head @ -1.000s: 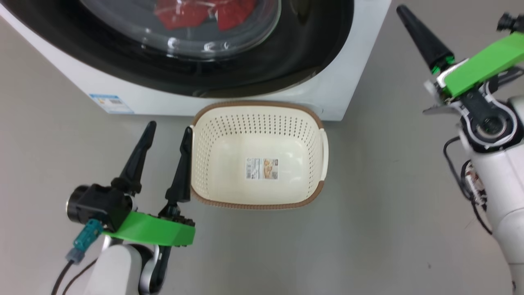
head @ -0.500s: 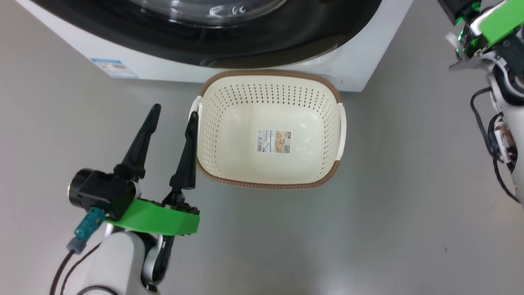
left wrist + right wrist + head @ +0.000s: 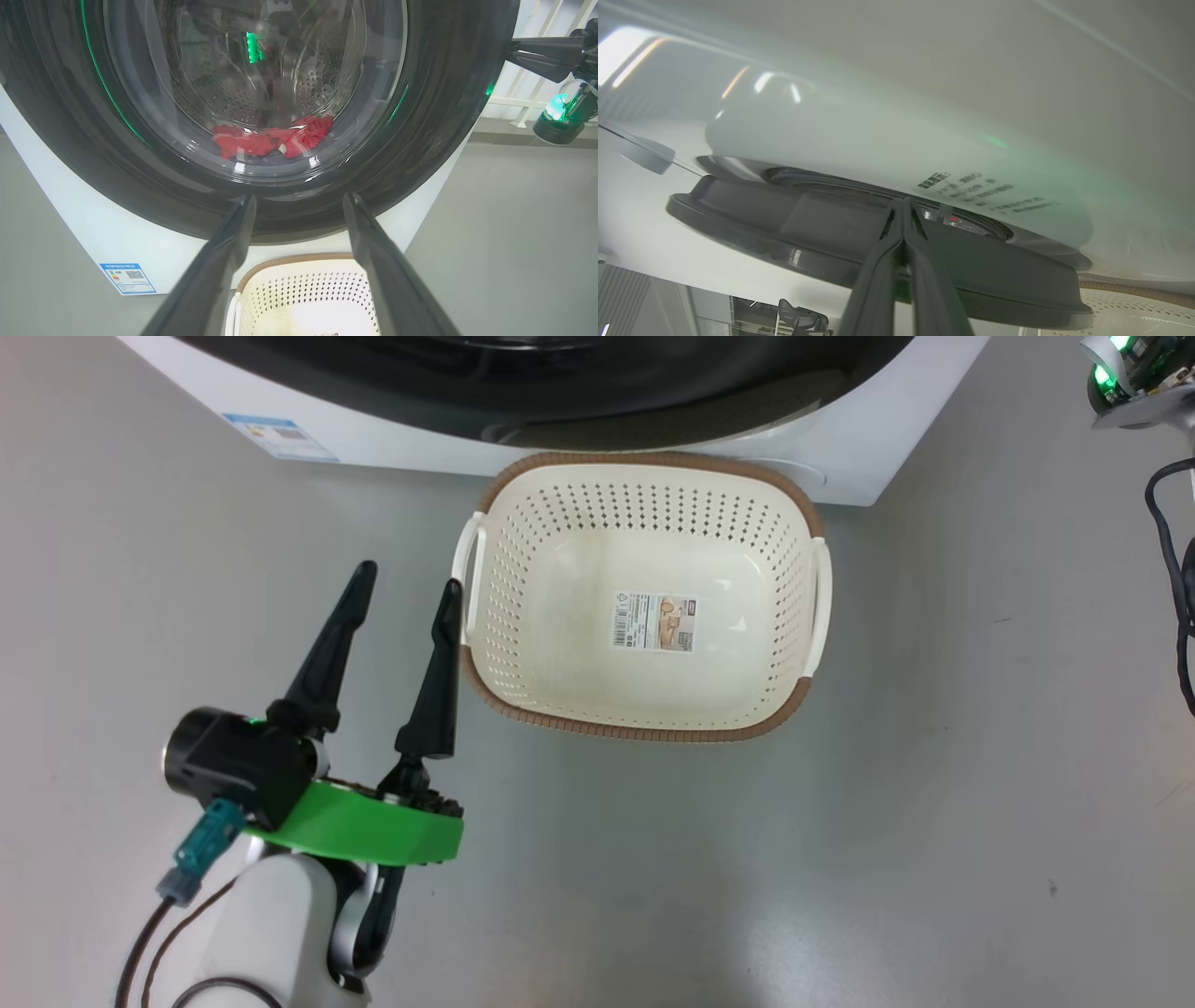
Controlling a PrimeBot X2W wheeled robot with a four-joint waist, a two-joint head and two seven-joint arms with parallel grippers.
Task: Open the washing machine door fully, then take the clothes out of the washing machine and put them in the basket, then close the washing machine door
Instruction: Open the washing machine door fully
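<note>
The washing machine (image 3: 868, 457) is a white box along the head view's top, and the washing machine door (image 3: 444, 116) with its glossy black rim faces the left wrist camera. Red clothes (image 3: 271, 137) lie in the drum behind the glass. The cream basket (image 3: 644, 733) stands on the floor right before the machine, with nothing in it but a sticker. My left gripper (image 3: 409, 581) is open with nothing between its fingers, just left of the basket's handle. My right gripper (image 3: 903, 203) is shut, its tips at the seam between the door's edge (image 3: 831, 233) and the white front.
Grey floor (image 3: 840, 859) spreads all around the basket. A blue label (image 3: 280, 434) sits low on the machine's front. My right arm's wrist (image 3: 1134, 373) is at the head view's upper right, with dark cables (image 3: 1181, 579) below it.
The head camera has moved: machine and basket slid up and to the right in the picture. The right gripper's fingers left that view's top edge. The left gripper moved down a little and stayed open.
</note>
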